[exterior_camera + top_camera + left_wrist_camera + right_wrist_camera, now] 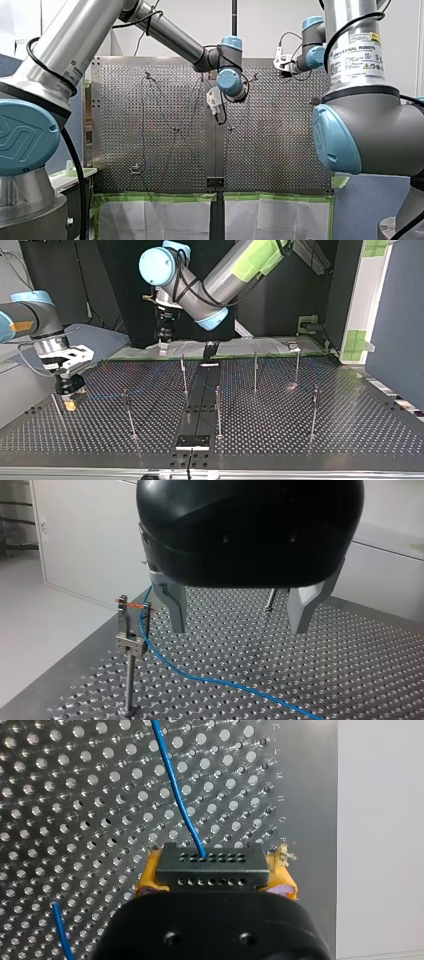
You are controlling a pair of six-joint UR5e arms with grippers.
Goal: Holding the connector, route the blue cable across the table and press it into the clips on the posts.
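Note:
In the right wrist view my right gripper (215,882) is shut on a black connector (212,866), its yellow pads (147,877) on either side. The blue cable (175,785) leaves the connector and runs off over the perforated plate. In the top view this gripper (70,402) stands low over the table near the left edge. My left gripper (245,617) hangs open above the table, nothing between its metal fingers (175,607). Beside it a thin post (131,675) carries a clip (131,630) with the blue cable (200,677) seated in it and trailing away across the plate.
Several thin upright posts, such as post (218,410) and post (314,410), stand spread over the perforated table (350,430). A small black plate (192,442) lies at the near middle edge. Green tape (160,197) lines the table's edge in the front view.

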